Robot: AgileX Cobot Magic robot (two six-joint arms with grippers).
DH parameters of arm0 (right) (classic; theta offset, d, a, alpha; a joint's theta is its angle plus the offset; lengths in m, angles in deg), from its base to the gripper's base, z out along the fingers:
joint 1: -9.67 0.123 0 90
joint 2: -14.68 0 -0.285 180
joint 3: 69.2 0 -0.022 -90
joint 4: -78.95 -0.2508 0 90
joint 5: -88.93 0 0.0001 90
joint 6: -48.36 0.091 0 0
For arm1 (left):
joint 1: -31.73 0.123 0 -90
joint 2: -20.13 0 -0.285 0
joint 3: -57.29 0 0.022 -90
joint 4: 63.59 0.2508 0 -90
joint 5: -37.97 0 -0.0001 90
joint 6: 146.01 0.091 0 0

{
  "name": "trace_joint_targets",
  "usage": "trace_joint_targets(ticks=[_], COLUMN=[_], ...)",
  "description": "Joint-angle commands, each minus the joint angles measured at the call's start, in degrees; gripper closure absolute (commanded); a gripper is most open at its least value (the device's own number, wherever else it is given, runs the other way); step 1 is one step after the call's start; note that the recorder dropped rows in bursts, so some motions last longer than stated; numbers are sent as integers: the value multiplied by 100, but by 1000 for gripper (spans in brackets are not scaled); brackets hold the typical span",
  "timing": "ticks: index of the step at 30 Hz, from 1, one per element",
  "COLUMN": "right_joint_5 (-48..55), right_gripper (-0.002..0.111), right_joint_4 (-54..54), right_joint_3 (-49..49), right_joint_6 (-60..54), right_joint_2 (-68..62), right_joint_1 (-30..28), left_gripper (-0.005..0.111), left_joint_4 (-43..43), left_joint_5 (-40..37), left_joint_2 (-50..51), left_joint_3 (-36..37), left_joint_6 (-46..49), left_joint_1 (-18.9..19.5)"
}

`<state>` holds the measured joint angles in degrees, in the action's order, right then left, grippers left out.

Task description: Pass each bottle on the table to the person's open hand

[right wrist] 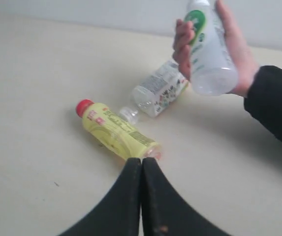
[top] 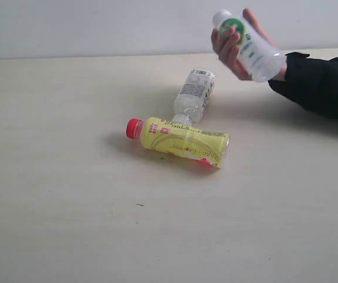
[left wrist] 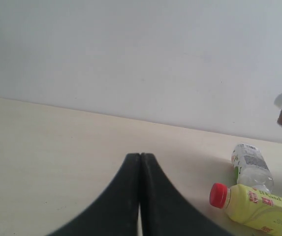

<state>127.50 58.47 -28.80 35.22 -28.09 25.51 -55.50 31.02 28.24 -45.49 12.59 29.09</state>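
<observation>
The yellow-labelled bottle with a red cap (top: 179, 140) (left wrist: 256, 206) (right wrist: 117, 130) lies on its side mid-table. Behind it lies the clear white-labelled bottle (top: 195, 93) (left wrist: 251, 164) (right wrist: 158, 89), its cap end touching the yellow one. The person's hand (top: 232, 47) (right wrist: 234, 46) is closed around the white-and-green labelled bottle (top: 250, 46) (right wrist: 205, 49), held above the table at the far right. The red-labelled bottle is out of view. My left gripper (left wrist: 140, 156) is shut and empty. My right gripper (right wrist: 141, 161) is shut and empty, its tips well above the table. Neither gripper shows in the exterior view.
The pale beige table (top: 68, 177) stretches wide around the bottles, with a few tiny dark specks (top: 140, 204). A black sleeve (top: 325, 85) reaches in from the right. A plain pale wall (top: 98, 26) stands behind the table's far edge.
</observation>
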Motion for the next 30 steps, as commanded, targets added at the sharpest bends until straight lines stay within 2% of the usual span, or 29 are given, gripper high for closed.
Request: trace_joint_targets(ticks=[1, 8, 13, 16, 30], right_joint_5=[482, 1271, 1413, 1335, 1170], right_gripper=[108, 108, 108, 108, 108], right_joint_4=[-264, -135, 405, 345, 111], right_joint_3=[242, 252, 456, 664, 788], right_joint_6=[-204, -204, -174, -162, -175], right_joint_2=[1370, 2641, 3190, 3431, 3498], right_joint_1=[-16, -16, -16, -16, -16], left_gripper=[107, 107, 107, 107, 107], left_joint_4=[29, 29, 29, 29, 29], left_joint_5=[60, 60, 60, 60, 60], left_joint_2=[-32, -32, -32, -32, -32], left_joint_3=[0, 0, 0, 0, 0], left_joint_6=[4, 4, 4, 4, 4], left_joint_1=[-35, -35, -35, -35, -35])
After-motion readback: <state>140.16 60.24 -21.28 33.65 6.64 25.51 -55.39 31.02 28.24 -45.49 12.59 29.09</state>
